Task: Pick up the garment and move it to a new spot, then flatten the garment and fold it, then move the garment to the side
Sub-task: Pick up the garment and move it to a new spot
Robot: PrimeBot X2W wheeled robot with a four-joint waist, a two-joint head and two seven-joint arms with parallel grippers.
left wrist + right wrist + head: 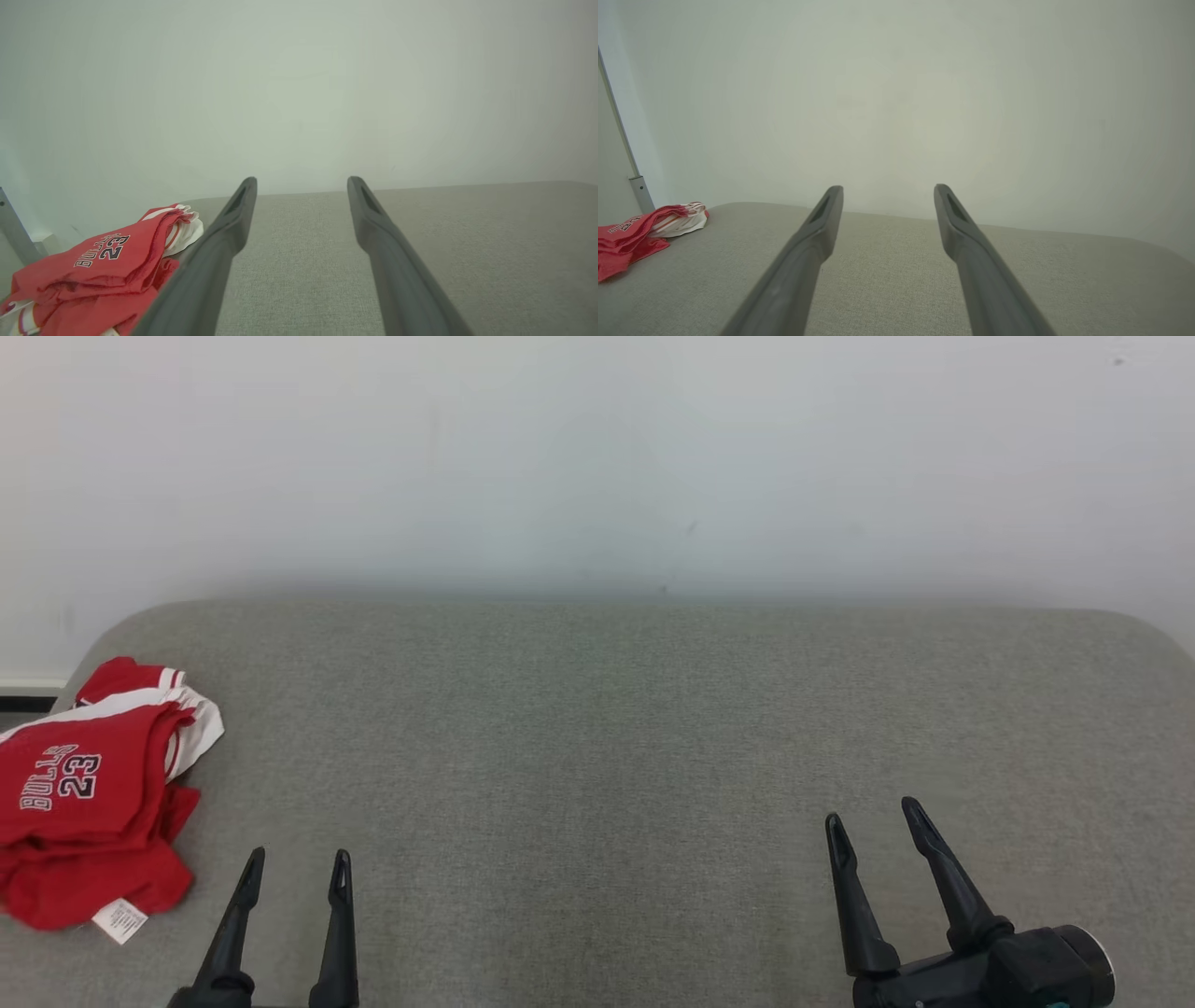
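Folded red jersey (89, 803) at left end of grey cushion (597, 756), long axis far-to-near, tag (119, 920) at its near corner, left gripper (297, 863) and right gripper (873, 817) over near edge, fingers wide, empty.

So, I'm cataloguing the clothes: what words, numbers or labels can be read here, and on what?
"BULLS": on the red garment, across its top layer.
"23": next to that word, on the same garment.
On the white tag at its edge: print too small to read.
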